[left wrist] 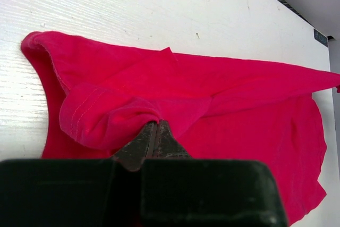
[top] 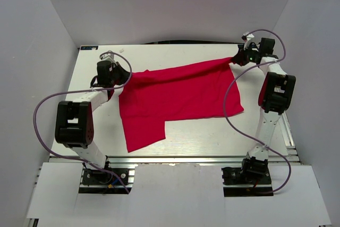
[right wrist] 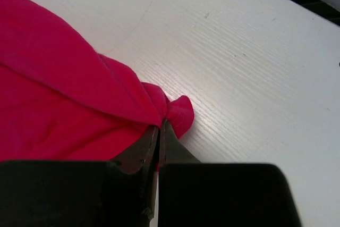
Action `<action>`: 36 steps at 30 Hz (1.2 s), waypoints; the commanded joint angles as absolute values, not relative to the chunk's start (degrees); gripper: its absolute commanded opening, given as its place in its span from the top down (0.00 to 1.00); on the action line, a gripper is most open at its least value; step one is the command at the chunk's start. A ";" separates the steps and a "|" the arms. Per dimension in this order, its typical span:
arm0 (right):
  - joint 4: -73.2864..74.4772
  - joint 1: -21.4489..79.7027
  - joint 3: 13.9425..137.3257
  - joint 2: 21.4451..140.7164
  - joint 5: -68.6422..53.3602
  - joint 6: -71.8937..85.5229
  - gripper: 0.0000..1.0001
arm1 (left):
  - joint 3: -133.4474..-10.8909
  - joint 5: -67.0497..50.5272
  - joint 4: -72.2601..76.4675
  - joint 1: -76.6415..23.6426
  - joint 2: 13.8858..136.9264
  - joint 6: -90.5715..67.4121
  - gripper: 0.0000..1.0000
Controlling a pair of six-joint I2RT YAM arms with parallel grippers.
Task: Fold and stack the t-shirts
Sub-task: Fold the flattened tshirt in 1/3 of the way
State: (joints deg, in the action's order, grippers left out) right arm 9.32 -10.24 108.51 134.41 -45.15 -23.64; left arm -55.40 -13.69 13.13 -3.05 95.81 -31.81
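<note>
One bright red t-shirt (top: 178, 97) lies spread across the white table (top: 175, 54), stretched between both arms. At its left end my left gripper (top: 127, 74) is shut on a bunched hem fold (left wrist: 111, 115), the cloth pinched at the tips (left wrist: 156, 123). My right gripper (top: 237, 59) is shut on the far right corner of the t-shirt (right wrist: 175, 111), its tips (right wrist: 160, 127) closed over a small ruffle of fabric. The far edge runs taut between the two grips. A lower flap (top: 142, 131) of the shirt hangs toward the near left.
White walls enclose the table on the left, back and right. Purple cables (top: 234, 91) loop from each arm, the right one crossing over the shirt's right edge. A metal rail (top: 175, 159) runs along the near edge by the arm bases.
</note>
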 commanded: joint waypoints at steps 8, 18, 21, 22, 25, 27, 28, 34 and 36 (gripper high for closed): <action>18.72 -9.23 111.45 134.91 -45.53 -29.97 1.00 | -58.01 -13.36 12.75 -2.64 95.54 -30.94 1.00; 24.60 -7.47 111.36 134.56 -42.37 -35.85 1.00 | -58.71 -13.27 12.66 -2.64 95.10 -30.94 1.00; 24.96 -7.56 110.40 134.21 -40.61 -37.26 1.00 | -58.80 -13.18 12.48 -2.64 94.92 -30.94 1.00; 24.61 -7.56 109.96 133.86 -39.47 -37.61 1.00 | -58.80 -13.27 12.57 -2.64 94.92 -30.85 1.00; 24.00 -7.47 108.99 133.42 -38.24 -37.97 1.00 | -58.71 -13.01 12.48 -2.46 94.83 -30.67 1.00; 23.56 -7.56 108.46 133.33 -37.44 -37.97 1.00 | -58.80 -12.75 12.39 -2.46 94.57 -30.59 1.00; 22.95 -7.56 108.28 133.07 -36.48 -37.97 1.00 | -58.80 -12.74 12.22 -2.37 94.40 -30.41 1.00; 19.43 -7.65 104.95 130.70 -33.32 -39.11 1.00 | -58.54 -12.66 11.60 -1.58 93.60 -29.71 1.00; 17.15 -7.65 103.89 129.99 -32.52 -39.46 1.00 | -58.54 -12.57 11.43 -1.41 93.34 -29.62 1.00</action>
State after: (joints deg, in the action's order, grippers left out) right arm 20.80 -7.42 105.21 134.34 -34.70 -38.00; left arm -56.97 -13.02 11.92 -2.11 96.01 -30.65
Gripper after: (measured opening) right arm 0.011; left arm 0.022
